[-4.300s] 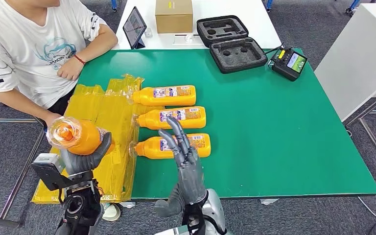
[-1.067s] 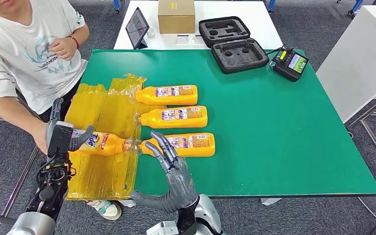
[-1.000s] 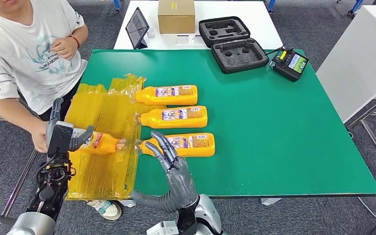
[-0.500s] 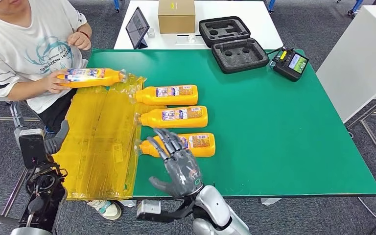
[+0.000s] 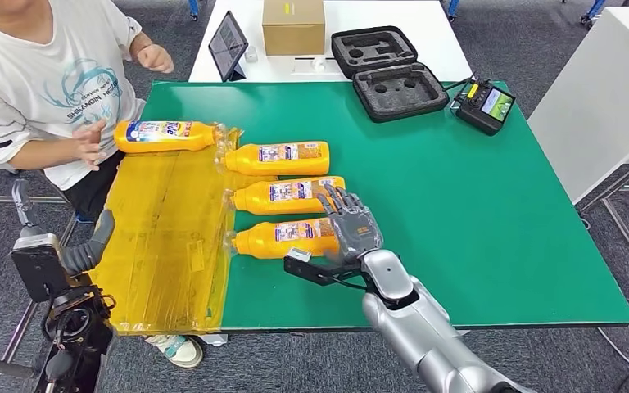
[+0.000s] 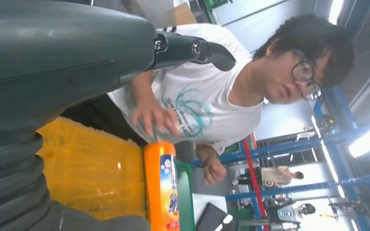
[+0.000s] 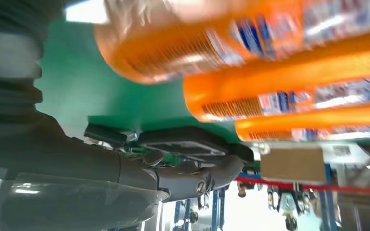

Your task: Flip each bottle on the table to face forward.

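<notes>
Four orange bottles lie on their sides on the green table (image 5: 459,205). The farthest bottle (image 5: 164,135), also in the left wrist view (image 6: 164,187), shows its blue front label; a person's hand (image 5: 90,143) is beside it. The second bottle (image 5: 274,158), third bottle (image 5: 287,195) and nearest bottle (image 5: 278,238) show small-print labels. My right hand (image 5: 350,228) lies over the nearest bottle's base end, fingers held clear of it; in the right wrist view the thumb (image 7: 197,179) stays apart from that bottle (image 7: 197,38). My left hand (image 5: 49,260) hangs empty off the table's left edge.
Crumpled yellow plastic wrap (image 5: 164,237) covers the table's left part under the bottle necks. A person (image 5: 41,90) sits at the far left corner. A black foam case (image 5: 389,74), a controller (image 5: 483,102), a tablet (image 5: 227,45) and a cardboard box (image 5: 292,26) stand at the back.
The person took the bottle from my left hand and laid it at the far end of the row. My left hand drew back off the table. My right hand reached forward over the nearest bottle.
</notes>
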`<state>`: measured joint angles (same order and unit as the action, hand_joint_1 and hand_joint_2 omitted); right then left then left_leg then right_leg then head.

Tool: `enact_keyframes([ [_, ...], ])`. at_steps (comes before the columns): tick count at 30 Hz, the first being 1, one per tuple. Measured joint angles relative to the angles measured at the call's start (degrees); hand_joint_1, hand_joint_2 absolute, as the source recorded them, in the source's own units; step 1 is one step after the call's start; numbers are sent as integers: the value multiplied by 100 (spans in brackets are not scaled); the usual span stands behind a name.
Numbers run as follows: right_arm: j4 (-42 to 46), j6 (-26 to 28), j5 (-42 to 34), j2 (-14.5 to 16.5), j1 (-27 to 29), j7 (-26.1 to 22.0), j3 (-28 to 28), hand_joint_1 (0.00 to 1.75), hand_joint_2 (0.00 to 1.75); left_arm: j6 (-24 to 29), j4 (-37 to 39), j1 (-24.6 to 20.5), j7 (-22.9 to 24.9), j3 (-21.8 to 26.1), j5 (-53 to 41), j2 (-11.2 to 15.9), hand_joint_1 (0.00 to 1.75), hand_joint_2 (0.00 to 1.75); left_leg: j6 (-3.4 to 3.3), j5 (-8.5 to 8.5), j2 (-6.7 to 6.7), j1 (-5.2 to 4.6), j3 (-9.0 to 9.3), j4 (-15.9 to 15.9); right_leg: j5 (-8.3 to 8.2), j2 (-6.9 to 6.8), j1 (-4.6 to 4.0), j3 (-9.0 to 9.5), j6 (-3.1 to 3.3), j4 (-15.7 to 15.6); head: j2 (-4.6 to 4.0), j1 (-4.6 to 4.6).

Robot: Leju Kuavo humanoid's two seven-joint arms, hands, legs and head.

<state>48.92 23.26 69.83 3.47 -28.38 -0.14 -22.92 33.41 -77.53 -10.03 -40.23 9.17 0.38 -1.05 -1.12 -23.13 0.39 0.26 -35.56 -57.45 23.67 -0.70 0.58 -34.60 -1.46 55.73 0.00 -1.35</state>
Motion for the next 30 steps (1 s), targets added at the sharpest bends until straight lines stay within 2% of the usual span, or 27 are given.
enact_keyframes([
  [18, -762, -275, -20, 181, -245, 37, 54, 0, 175, -91, 129, -44, 0, 8, -58, -145, 0, 175, 1, -4, 1, -1, -3, 0, 2, 2, 0, -5, 0, 0, 0, 1],
  [30, -1170, -554, -338, 492, -478, -293, 49, 0, 175, -50, 210, -175, 1, 8, -81, -172, 0, 175, 1, -3, 2, 0, -4, 1, 2, 3, 0, -6, 0, 0, 0, 1],
])
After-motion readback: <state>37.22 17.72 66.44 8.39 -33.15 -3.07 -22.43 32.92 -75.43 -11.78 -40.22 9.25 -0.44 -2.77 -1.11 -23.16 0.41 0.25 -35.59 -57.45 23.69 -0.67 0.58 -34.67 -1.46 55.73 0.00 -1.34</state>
